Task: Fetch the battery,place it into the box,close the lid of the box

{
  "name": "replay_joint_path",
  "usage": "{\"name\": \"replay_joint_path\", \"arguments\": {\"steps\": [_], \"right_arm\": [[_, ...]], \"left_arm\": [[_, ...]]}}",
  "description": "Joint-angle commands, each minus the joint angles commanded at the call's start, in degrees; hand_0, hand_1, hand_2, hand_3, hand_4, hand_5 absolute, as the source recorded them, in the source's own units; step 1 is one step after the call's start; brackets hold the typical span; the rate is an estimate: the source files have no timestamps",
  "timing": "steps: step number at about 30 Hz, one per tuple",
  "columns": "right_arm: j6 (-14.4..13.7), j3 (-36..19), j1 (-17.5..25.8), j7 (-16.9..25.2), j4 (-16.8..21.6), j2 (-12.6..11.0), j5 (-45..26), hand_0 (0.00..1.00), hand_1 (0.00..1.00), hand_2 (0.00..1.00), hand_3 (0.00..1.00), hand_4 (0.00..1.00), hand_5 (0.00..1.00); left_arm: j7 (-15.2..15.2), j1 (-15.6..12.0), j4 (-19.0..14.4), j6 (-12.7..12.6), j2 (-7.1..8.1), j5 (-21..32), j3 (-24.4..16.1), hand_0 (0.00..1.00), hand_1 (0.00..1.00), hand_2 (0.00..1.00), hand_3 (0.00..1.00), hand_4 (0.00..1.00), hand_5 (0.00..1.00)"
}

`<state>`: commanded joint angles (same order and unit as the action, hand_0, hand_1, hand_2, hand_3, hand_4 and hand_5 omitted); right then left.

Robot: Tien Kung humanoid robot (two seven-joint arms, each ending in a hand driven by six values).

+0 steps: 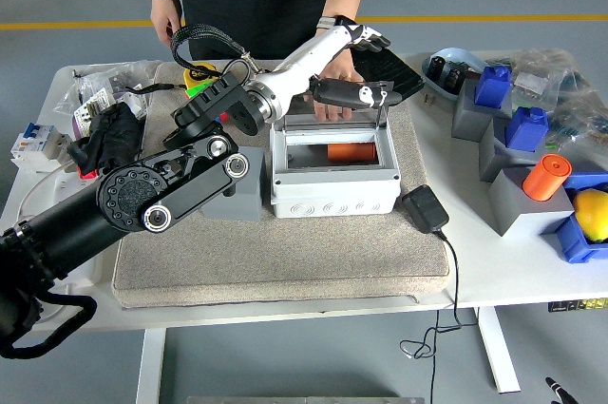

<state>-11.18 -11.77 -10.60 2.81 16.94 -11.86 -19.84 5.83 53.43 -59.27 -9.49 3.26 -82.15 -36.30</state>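
Reaching past the far edge of the box (332, 190), the left hand (356, 62) is hovering with its fingers loosely spread, holding nothing. An orange battery (351, 151) is lying inside the box, at mid-bench. A person's hand (334, 76) is resting behind the raised lid (328, 121), risking a pinch or collision if the lid is swung down carelessly.
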Motion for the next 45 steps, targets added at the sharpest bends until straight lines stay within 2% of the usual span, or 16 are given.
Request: {"name": "replay_joint_path", "arguments": {"steps": [4, 8, 9, 13, 14, 15, 20, 21, 26, 27, 35, 41, 45], "right_arm": [[0.0, -0.1, 0.0, 0.0, 0.0, 0.0, 0.0, 0.707, 0.685, 0.684, 0.589, 0.979, 0.484], [0.1, -0.2, 0.1, -0.1, 0.0, -0.1, 0.0, 0.707, 0.685, 0.684, 0.589, 0.979, 0.484], [0.1, -0.2, 0.2, -0.1, 0.0, -0.1, -0.1, 0.706, 0.685, 0.683, 0.589, 0.979, 0.484], [0.2, -0.3, 0.3, -0.1, 0.0, 0.0, 0.0, 0.706, 0.685, 0.683, 0.589, 0.979, 0.484], [0.2, -0.4, 0.3, -0.1, 0.0, 0.0, 0.1, 0.706, 0.685, 0.683, 0.589, 0.979, 0.484], [0.2, -0.5, 0.3, -0.1, 0.0, 0.0, 0.2, 0.708, 0.685, 0.683, 0.589, 0.979, 0.484], [0.2, -0.7, 0.3, -0.1, 0.0, 0.0, 0.2, 0.708, 0.685, 0.683, 0.589, 0.979, 0.484], [0.2, -0.7, 0.3, -0.1, 0.0, 0.0, 0.2, 0.708, 0.685, 0.683, 0.589, 0.979, 0.485], [0.2, -0.8, 0.3, -0.1, 0.0, 0.1, 0.2, 0.708, 0.685, 0.683, 0.589, 0.979, 0.485], [0.2, -0.9, 0.3, -0.1, 0.0, 0.1, 0.2, 0.708, 0.685, 0.683, 0.589, 0.979, 0.484], [0.4, -0.7, 0.4, -0.1, 0.0, 0.1, 0.1, 0.707, 0.685, 0.683, 0.589, 0.978, 0.484], [0.4, -0.7, 0.5, -0.1, 0.0, 0.1, 0.1, 0.707, 0.685, 0.683, 0.589, 0.978, 0.484], [0.3, -0.8, 0.4, -0.1, 0.0, 0.1, 0.2, 0.709, 0.685, 0.683, 0.589, 0.978, 0.484]], "left_arm": [[0.5, 0.4, 2.3, 0.6, 0.22, -0.5, 0.3, 0.88, 0.868, 0.838, 0.829, 0.998, 0.575], [3.0, 0.4, 3.2, 2.6, 0.77, -1.4, 1.0, 0.88, 0.868, 0.838, 0.829, 0.998, 0.575], [3.7, 0.3, 3.2, 3.2, 0.87, -1.5, 1.1, 0.772, 0.808, 0.795, 0.793, 0.998, 0.576], [5.8, 0.0, 2.8, 4.5, 1.28, -1.9, 0.8, 0.772, 0.808, 0.795, 0.793, 0.998, 0.576], [6.4, -0.1, 2.3, 5.0, 1.44, -2.3, 0.7, 0.772, 0.808, 0.795, 0.793, 0.998, 0.576], [6.9, -0.3, 1.9, 5.3, 1.57, -2.6, 0.5, 0.67, 0.756, 0.757, 0.765, 0.998, 0.552], [8.3, -0.7, -1.5, 6.4, 2.27, -2.1, -0.4, 0.67, 0.756, 0.757, 0.765, 0.998, 0.552], [8.7, -0.7, -2.5, 6.6, 2.42, -1.4, -0.6, 0.56, 0.725, 0.727, 0.744, 0.998, 0.568], [10.7, -1.0, -5.6, 7.9, 2.7, -1.7, -0.6, 0.56, 0.725, 0.727, 0.744, 0.998, 0.568], [11.1, -1.1, -6.0, 8.2, 2.75, -1.7, -0.6, 0.516, 0.71, 0.718, 0.736, 0.998, 0.586], [13.3, -1.7, -9.7, 10.0, 3.2, -1.5, -0.3, 0.509, 0.708, 0.713, 0.735, 0.998, 0.588], [14.7, -2.6, -12.6, 11.2, 3.8, -0.4, 2.0, 0.499, 0.703, 0.711, 0.731, 0.998, 0.593], [15.2, -3.0, -13.1, 11.6, 3.65, 0.2, 3.8, 0.496, 0.702, 0.709, 0.73, 0.998, 0.593]]}}
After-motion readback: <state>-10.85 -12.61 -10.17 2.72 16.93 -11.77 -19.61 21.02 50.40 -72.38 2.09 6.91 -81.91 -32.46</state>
